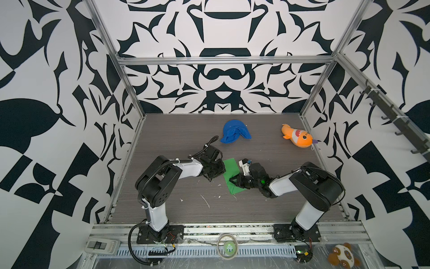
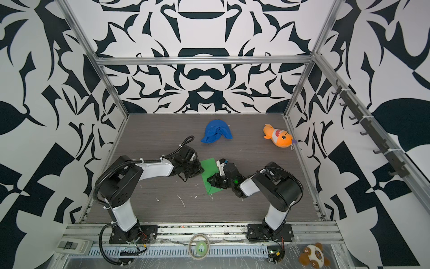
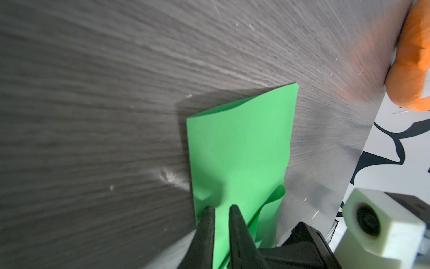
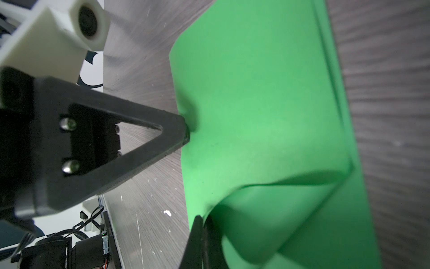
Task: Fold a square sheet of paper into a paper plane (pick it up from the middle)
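The grey wood-grain surface (image 1: 176,139) is sitting inside black-and-white patterned walls (image 1: 46,116). The square sheet of paper (image 1: 230,166), partly folded, is lying at the middle of the surface. Both arms are bending inward over it. The left tool (image 3: 221,207) is pressing on its edge with fingers narrowly parted, and the right tool (image 4: 202,220) is pinching a curled flap.

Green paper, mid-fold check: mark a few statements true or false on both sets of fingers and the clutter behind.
1. The green paper is not yet a pointed dart. True.
2. The right gripper has its fingers shut on a raised flap of it. True.
3. The left gripper hangs clear of the paper. False: its fingers touch it, slightly apart.
4. The blue cloth lies on the paper. False: it lies apart, farther back.
5. The orange plush fish sits back right. True.
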Tool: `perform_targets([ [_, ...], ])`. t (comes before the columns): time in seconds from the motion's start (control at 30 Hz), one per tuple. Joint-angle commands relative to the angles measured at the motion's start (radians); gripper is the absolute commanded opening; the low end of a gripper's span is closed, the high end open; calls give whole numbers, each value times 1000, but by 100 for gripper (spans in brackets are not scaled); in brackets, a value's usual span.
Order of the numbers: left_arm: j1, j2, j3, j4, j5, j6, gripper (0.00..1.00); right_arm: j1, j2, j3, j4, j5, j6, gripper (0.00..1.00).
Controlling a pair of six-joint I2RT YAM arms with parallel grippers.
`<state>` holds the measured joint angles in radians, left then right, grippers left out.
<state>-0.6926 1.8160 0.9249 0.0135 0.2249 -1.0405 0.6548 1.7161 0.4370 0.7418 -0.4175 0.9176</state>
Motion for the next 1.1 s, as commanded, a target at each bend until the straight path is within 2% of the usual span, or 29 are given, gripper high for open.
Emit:
perform_targets([
  [0.0,-8,54,-41,-109,-57,-8,17,1,11,-9,4,28,3,6],
  [0.23,-8,47,-36,-118,-61,-7,18,0,5,-4,-25,37,1,7],
  [0.37,-7,33,-36,-124,-68,-6,18,1,-4,-2,-51,36,0,16],
  [0.47,-5,-5,-26,-142,-84,3,21,1,-10,3,-68,30,-2,23],
  [0.77,60,-149,-56,-210,-146,1,34,0,-25,22,-136,37,-15,31],
  [0.93,62,-216,-78,-194,-151,3,39,-1,-23,28,-151,33,-17,36],
  [1.07,50,-255,-99,-163,-143,7,43,-1,-21,29,-153,29,-23,43],
])
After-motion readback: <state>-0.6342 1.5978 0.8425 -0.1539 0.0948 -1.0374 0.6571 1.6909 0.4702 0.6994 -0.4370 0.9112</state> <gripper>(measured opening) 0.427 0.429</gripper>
